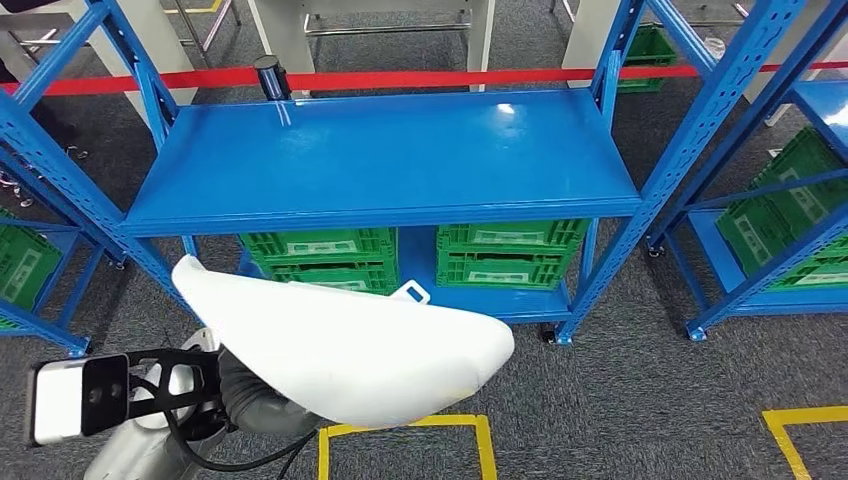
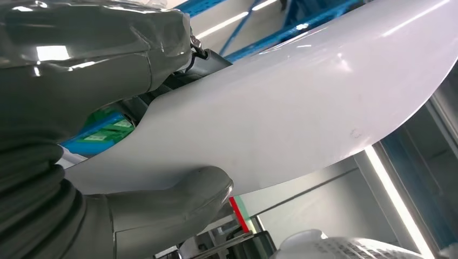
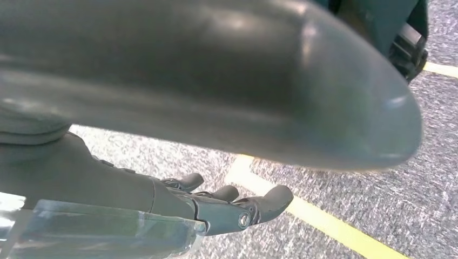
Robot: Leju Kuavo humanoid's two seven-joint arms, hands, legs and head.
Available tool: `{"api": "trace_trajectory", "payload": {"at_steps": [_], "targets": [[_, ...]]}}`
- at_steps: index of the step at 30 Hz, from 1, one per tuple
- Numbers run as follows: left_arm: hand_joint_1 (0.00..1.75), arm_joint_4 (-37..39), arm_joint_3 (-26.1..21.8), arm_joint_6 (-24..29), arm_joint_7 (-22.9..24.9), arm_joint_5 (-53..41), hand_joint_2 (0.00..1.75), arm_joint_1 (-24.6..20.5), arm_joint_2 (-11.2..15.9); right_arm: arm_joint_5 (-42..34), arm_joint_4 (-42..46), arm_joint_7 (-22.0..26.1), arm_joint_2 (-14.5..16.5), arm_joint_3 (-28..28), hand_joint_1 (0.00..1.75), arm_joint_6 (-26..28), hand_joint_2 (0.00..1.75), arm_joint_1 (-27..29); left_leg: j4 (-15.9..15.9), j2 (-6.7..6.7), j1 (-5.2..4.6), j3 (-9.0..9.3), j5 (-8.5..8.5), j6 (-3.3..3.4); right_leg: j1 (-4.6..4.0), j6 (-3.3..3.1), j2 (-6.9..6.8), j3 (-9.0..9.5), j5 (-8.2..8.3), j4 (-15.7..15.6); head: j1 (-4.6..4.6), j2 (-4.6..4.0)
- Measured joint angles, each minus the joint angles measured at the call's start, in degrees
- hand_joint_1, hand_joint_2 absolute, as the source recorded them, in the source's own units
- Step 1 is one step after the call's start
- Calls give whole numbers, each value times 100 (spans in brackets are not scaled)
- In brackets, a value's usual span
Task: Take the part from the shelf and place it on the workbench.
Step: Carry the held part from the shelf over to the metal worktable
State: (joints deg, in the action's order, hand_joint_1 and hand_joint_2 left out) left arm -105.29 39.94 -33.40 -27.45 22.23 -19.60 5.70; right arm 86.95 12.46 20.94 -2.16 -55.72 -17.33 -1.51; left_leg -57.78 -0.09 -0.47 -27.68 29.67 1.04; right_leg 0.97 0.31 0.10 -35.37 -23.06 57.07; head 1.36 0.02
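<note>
In front of the blue shelf (image 1: 385,160), we hold the white part (image 1: 350,345) in our left hand (image 2: 108,162), clear of the shelf and above the carpet. The thumb presses one glossy face, the fingers the other, near one end. We judge the part a stiff, light, smooth shell, likely slippery and long enough to swing, so a hold nearer its middle would steady it. Our right hand (image 3: 216,208) hangs over the floor, fingers loosely apart, holding nothing.
</note>
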Motion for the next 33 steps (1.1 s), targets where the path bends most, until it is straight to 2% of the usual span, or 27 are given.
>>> {"api": "trace_trajectory", "payload": {"at_steps": [1,2,4,5,6,8,9,10,11,12,13,15,16,18,19,20,21,23,24,25,26,27,28,29,30,31,33], "targets": [[173,-25,5,12,-1,-17,175,-7,10,-4,-1,-2,25,-1,0,-1,0,0,158,1,-27,84,40,31,15,40,-2,-10,46,-10,7,0],[173,-46,9,26,-2,-36,175,-10,24,-14,-3,-4,40,-1,0,-2,0,2,202,1,-50,73,4,54,26,82,-4,-14,100,-35,13,0],[173,-76,19,68,2,-76,175,-18,47,-52,-9,-36,66,-8,0,-12,0,6,302,17,-40,19,-158,138,35,114,-9,-70,84,-9,22,0],[173,-89,24,98,12,-98,175,-20,53,-83,-12,-72,79,-16,0,-18,0,9,357,24,-27,-30,-259,176,29,92,-10,-135,-52,113,12,0],[173,-96,27,128,28,-119,175,-17,56,-120,-14,-116,85,-28,0,-24,0,9,399,30,-14,-84,-356,201,30,56,-12,-230,-277,352,0,0],[173,-103,36,175,69,-162,175,6,65,-204,-16,-224,83,-68,0,-32,0,5,394,32,-28,-263,-505,218,35,22,-10,-436,-756,1070,-18,0],[173,-103,43,188,88,-175,175,24,72,-248,-16,-282,79,-98,0,-33,0,3,376,35,-31,-365,-570,213,40,57,-11,-487,-861,1391,-21,0],[173,-103,51,198,102,-190,175,40,79,-284,-15,-344,75,-129,0,-30,0,2,348,38,-31,-472,-632,204,46,121,-11,-459,-851,1568,-21,0],[173,-103,58,207,114,-205,175,50,87,-315,-14,-401,72,-158,0,-15,0,1,308,40,-25,-581,-686,188,57,199,-12,-335,-746,1543,-22,0],[173,-103,66,212,122,-223,175,58,94,-341,-12,-445,68,-184,0,6,0,-2,255,40,-16,-691,-732,166,71,271,-13,-117,-613,1325,-22,0],[173,-103,73,214,128,-242,175,62,98,-369,-10,-472,65,-208,0,31,0,-12,188,40,-11,-798,-769,138,84,306,-14,171,-575,938,-24,0],[173,-103,87,219,146,-281,175,64,103,-433,1,-456,61,-262,0,73,0,-39,57,42,-15,-954,-828,74,69,245,3,617,-666,235,-16,0],[173,-103,94,222,156,-300,175,67,104,-461,7,-408,61,-289,0,95,0,-50,22,44,-17,-996,-865,42,48,185,13,703,-743,55,-9,0],[173,-102,103,234,185,-347,175,80,110,-488,27,-241,72,-320,0,163,0,-47,9,41,-2,-1028,-941,-23,32,81,14,644,-702,24,3,0],[173,-100,105,238,196,-362,175,91,114,-498,41,-152,80,-326,0,205,0,-46,-20,33,13,-1057,-891,-58,36,31,7,601,-651,33,6,0],[173,-99,107,238,208,-374,175,100,117,-509,56,-76,90,-329,0,241,0,-43,-126,25,29,-1099,-733,-97,47,-16,-4,548,-589,28,12,0],[173,-98,109,230,215,-372,175,107,121,-532,69,-27,102,-334,0,261,0,-41,-358,18,47,-1167,-461,-133,58,-48,-14,484,-517,26,19,0],[173,-91,124,195,225,-358,175,110,124,-601,89,3,113,-363,0,265,0,-33,-1085,12,77,-1320,152,-195,49,-73,-18,335,-373,35,34,0],[173,-83,137,176,232,-345,175,111,125,-638,95,2,121,-387,0,254,0,-27,-1436,13,87,-1359,319,-209,43,-69,-19,252,-302,40,35,0],[173,-70,154,160,239,-330,175,110,125,-668,98,-2,127,-413,0,239,0,-19,-1633,12,92,-1326,343,-210,36,-64,-19,165,-237,44,36,0],[173,-58,171,148,246,-311,175,108,126,-689,104,-7,134,-438,0,223,0,-11,-1638,11,94,-1200,260,-199,29,-57,-19,84,-176,45,37,0],[173,-47,190,135,252,-287,175,100,126,-704,113,-14,143,-460,0,203,0,-3,-1441,8,90,-975,123,-172,20,-50,-17,11,-116,46,38,0],[173,-39,211,122,256,-263,175,85,123,-720,123,-27,163,-480,0,180,0,3,-1063,3,74,-651,22,-121,17,-42,-14,-43,-58,45,37,0],[173,-33,237,110,261,-244,175,64,116,-738,137,-47,188,-500,0,154,0,10,-599,0,52,-301,15,-57,9,-24,-9,-83,-2,44,35,0],[173,-29,263,101,263,-223,175,41,109,-754,152,-70,214,-525,0,127,0,17,-210,-2,23,-27,54,-10,17,4,-8,-108,54,37,32,0],[173,-26,293,97,266,-199,175,18,102,-767,168,-96,236,-552,0,108,0,22,61,-4,-11,146,112,36,34,40,-9,-121,109,27,33,0],[173,-9,356,97,267,-138,175,-37,101,-776,205,-138,261,-595,0,73,0,41,214,-1,-62,146,85,87,57,125,-12,-136,227,-24,49,0]]}}
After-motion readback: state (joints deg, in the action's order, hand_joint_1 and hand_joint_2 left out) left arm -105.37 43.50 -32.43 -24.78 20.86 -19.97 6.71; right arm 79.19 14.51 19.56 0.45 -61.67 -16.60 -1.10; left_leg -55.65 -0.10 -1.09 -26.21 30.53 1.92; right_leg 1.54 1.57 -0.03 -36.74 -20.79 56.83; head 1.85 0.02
